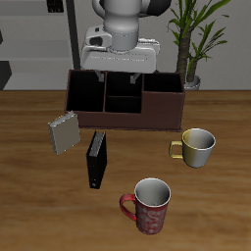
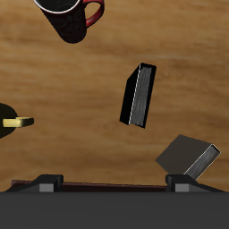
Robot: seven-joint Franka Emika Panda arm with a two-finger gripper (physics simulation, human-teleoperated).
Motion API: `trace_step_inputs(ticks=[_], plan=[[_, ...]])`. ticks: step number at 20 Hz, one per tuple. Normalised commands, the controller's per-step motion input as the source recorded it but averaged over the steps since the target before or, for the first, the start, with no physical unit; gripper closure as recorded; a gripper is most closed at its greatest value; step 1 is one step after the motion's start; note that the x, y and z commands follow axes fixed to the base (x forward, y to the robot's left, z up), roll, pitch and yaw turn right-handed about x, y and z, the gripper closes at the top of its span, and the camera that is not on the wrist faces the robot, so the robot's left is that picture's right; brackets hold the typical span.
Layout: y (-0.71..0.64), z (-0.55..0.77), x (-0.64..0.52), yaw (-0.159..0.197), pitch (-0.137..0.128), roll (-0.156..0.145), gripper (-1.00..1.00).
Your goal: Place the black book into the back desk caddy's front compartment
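The black book (image 1: 96, 160) stands on its edge on the wooden table, in front of the back desk caddy (image 1: 162, 110), a wide low reddish-brown box with black compartments. My gripper (image 1: 118, 75) hangs open and empty above the caddy, well behind the book and apart from it. In the wrist view the black book (image 2: 139, 94) shows its spine and pale page edge. My gripper (image 2: 114, 183) has its two fingertips (image 2: 49, 182) spread wide apart, with nothing between them.
A grey book (image 1: 64, 132) stands tilted beside the black book; it also shows in the wrist view (image 2: 190, 156). A yellow mug (image 1: 195, 147) stands before the caddy's other end. A red mug (image 1: 149, 206) is near the table's front edge. A potted plant (image 1: 193, 39) is behind the caddy.
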Motion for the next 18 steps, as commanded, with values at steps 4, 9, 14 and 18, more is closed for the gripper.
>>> trace_step_inputs(ticks=[4, 9, 14, 18], plan=[[0.03, -0.08, 0.05, 0.006, 0.023, -0.006, -1.0], [-0.08, -0.03, 0.2, 0.04, 0.005, -0.035, -1.0], [-0.11, -0.01, 0.24, 0.063, -0.019, -0.025, -1.0], [-0.28, 0.08, 0.33, 0.016, -0.063, -0.017, -1.0]])
